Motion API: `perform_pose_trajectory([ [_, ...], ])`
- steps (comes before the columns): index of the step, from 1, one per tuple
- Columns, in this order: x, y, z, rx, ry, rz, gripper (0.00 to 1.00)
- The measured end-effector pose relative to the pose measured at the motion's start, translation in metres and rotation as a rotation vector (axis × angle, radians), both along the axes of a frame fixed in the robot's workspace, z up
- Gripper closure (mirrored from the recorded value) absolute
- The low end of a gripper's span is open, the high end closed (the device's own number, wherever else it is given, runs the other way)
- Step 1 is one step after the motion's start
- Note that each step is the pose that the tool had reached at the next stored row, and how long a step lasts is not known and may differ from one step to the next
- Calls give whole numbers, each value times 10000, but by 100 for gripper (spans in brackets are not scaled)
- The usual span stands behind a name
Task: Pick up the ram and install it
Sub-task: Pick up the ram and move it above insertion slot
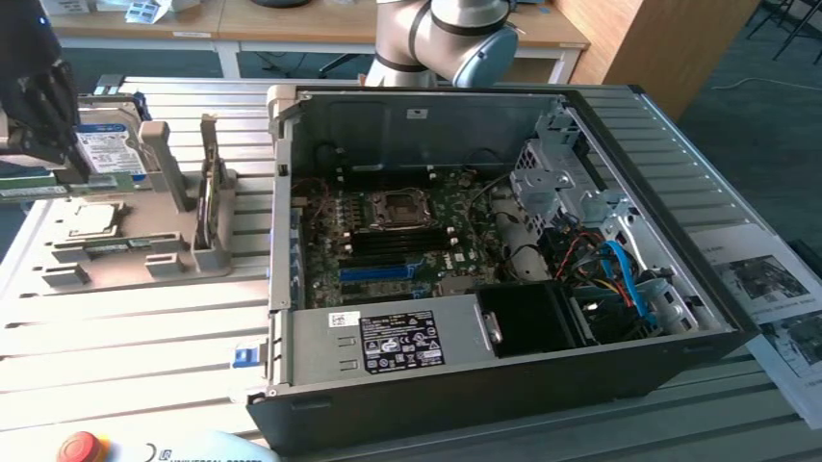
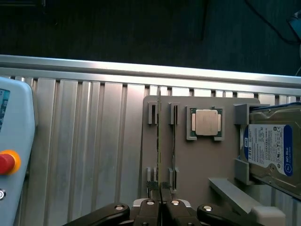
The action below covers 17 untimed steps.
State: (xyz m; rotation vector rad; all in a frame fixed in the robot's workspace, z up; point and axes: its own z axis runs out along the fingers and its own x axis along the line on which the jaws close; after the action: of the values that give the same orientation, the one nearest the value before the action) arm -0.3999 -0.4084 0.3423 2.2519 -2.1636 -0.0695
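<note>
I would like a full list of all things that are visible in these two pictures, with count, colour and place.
computer case: one, black, open, middle of the table.
motherboard: one, green, inside the case.
tray: one, grey, at the exterior view's left of the case.
ram: one, green, edge-on, in the claw.
second stick: one, dark edge, in tray holders beside the ram.
processor chip: one, silver, in a tray pocket.
hard drive: one, silver with blue label, on the tray.
red button: one, on a pale pendant.
arm: one, grey, behind the case.
claw: one, black, shut on the ram.
</note>
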Motion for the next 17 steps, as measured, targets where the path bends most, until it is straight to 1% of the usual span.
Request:
perform_pose_trajectory([
  [17,0,0,351,-15,1,0,88],
])
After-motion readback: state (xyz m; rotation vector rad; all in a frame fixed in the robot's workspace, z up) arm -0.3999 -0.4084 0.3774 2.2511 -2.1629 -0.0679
